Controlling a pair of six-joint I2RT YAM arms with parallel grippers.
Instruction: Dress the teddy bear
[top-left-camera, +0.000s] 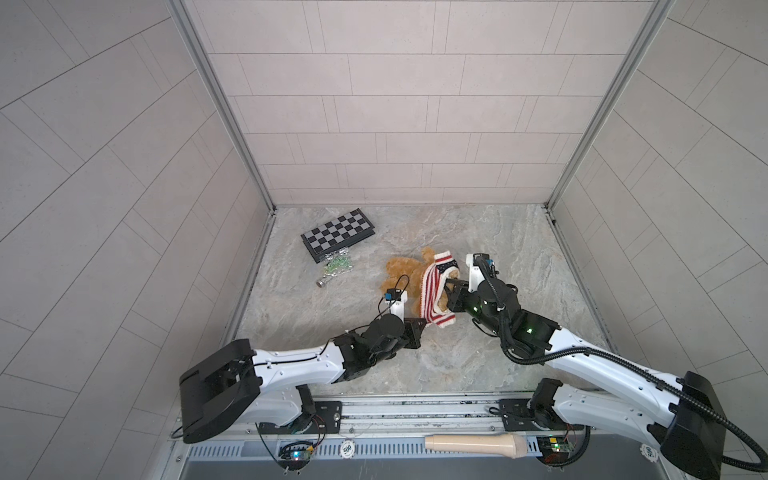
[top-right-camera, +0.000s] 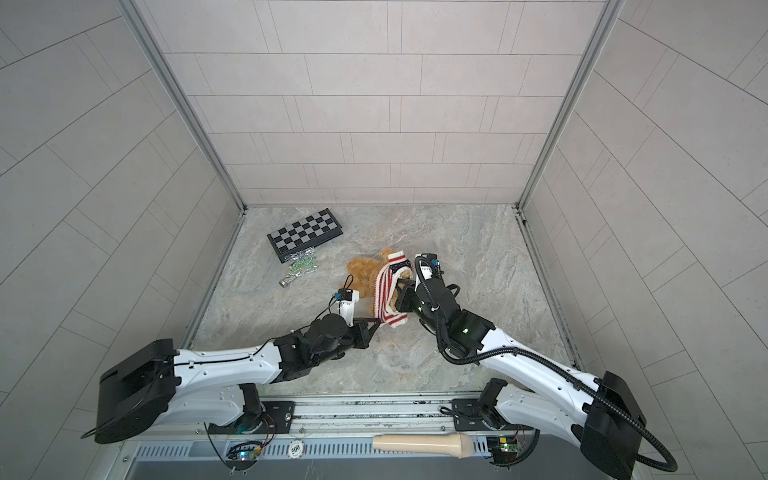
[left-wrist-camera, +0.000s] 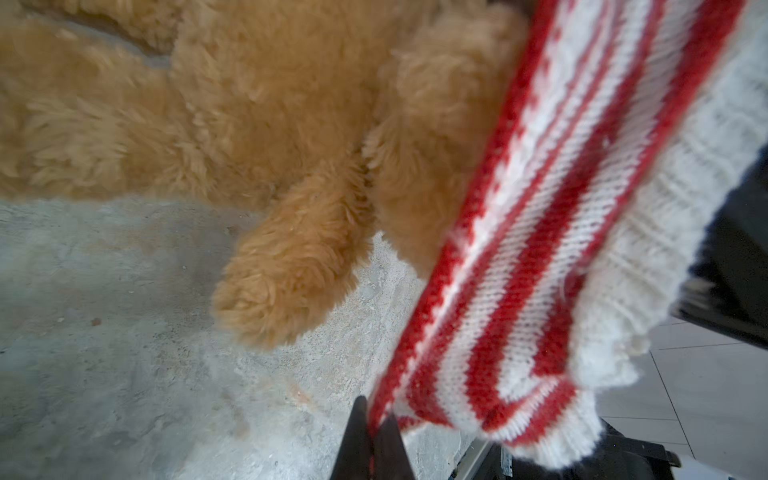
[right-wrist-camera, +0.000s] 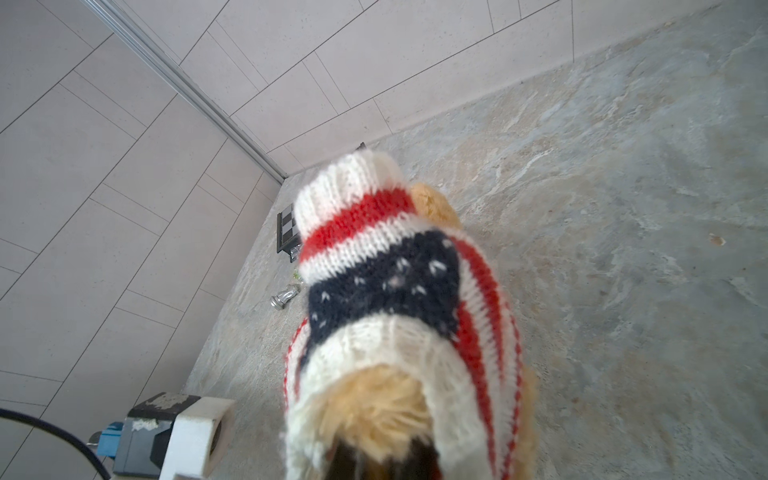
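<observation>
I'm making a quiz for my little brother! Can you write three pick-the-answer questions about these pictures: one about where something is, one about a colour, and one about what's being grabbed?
1. Where does the chessboard lie?
A) at the far left of the table
B) at the near right corner
C) hanging on the wall

2. What colours are the sweater's stripes?
A) green and yellow
B) red and white
C) black and pink

3. What is the left end effector doing?
A) hovering wide open
B) shut on nothing
C) shut on the sweater's edge

Answers:
1 A: it lies far left, beyond the teddy bear.
2 B: the left wrist view shows red and white knit.
3 C: its fingers pinch the striped hem.
</observation>
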